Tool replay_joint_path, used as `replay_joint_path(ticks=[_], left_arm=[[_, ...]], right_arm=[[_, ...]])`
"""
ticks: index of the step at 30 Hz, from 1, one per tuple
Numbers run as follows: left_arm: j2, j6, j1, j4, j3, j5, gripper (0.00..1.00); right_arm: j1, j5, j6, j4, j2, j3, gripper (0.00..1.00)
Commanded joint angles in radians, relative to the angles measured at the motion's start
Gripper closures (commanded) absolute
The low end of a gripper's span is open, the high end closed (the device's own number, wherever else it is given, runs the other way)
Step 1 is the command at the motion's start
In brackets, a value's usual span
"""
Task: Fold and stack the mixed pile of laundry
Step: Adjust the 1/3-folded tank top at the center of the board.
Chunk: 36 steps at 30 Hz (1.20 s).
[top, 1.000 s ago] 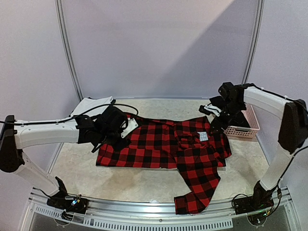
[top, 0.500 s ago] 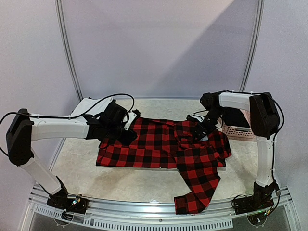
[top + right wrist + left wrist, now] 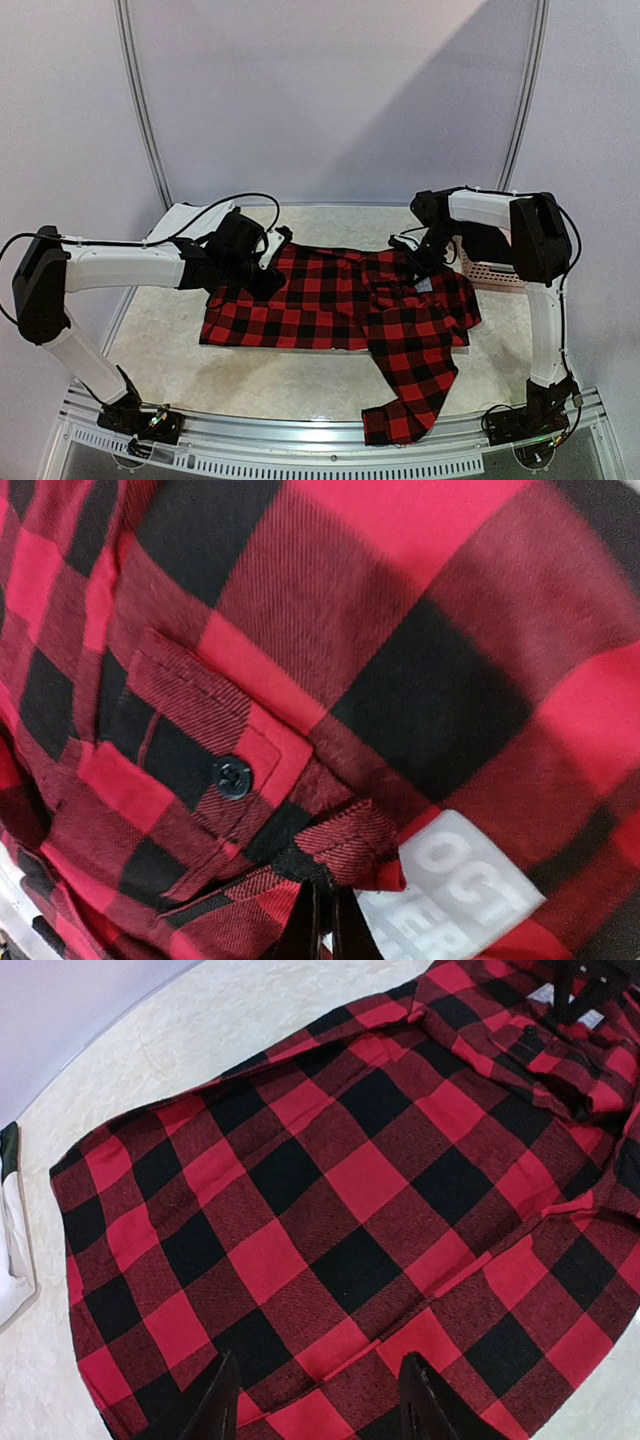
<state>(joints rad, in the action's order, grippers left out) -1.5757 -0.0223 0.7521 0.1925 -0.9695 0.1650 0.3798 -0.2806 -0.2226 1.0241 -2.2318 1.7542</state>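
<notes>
Expect the shirt (image 3: 330, 300), spread flat on the counter (image 3: 200, 370) beneath both claws, to handle as soft, light, limp flannel, sagging and dragging rather than keeping shape. Note the left claw (image 3: 318, 1408) part open and empty over the cloth, and the right claw (image 3: 322, 920) nearly closed, seemingly pinching a fold beside the label (image 3: 460, 890). Best to take hold at doubled edges such as collar or hem, not mid-panel.

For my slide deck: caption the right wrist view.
Right gripper pinches a fold of the shirt beside a buttoned pocket flap and a white label.
</notes>
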Motion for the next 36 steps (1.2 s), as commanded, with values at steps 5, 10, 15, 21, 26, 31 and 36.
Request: replay_joint_path(ticks=[5, 10, 15, 21, 26, 31, 36], left_arm=[[-0.023, 0.022, -0.007, -0.008, -0.002, 0.007, 0.44], [-0.029, 0.022, -0.007, -0.010, 0.001, 0.017, 0.44], [-0.036, 0.042, -0.008, -0.015, 0.005, 0.019, 0.44], [-0.040, 0.044, -0.008, -0.027, 0.019, 0.024, 0.44], [-0.037, 0.045, -0.008, -0.030, 0.029, 0.024, 0.44], [-0.045, 0.050, -0.007, -0.032, 0.032, 0.021, 0.44], [-0.052, 0.049, -0.007, -0.031, 0.030, 0.001, 0.45]], right_arm=[[0.005, 0.039, -0.007, 0.037, 0.064, 0.266, 1.00], [0.004, 0.064, -0.026, 0.023, 0.010, 0.448, 1.00], [0.003, 0.147, -0.027, -0.086, -0.033, 0.584, 1.00], [0.004, 0.270, -0.046, -0.398, -0.011, 0.602, 1.00], [0.003, 0.408, -0.156, -0.668, -0.036, 0.593, 1.00], [0.002, 0.466, -0.234, -0.859, -0.085, 0.608, 1.00], [0.005, 0.463, -0.312, -0.880, -0.131, 0.614, 0.86]])
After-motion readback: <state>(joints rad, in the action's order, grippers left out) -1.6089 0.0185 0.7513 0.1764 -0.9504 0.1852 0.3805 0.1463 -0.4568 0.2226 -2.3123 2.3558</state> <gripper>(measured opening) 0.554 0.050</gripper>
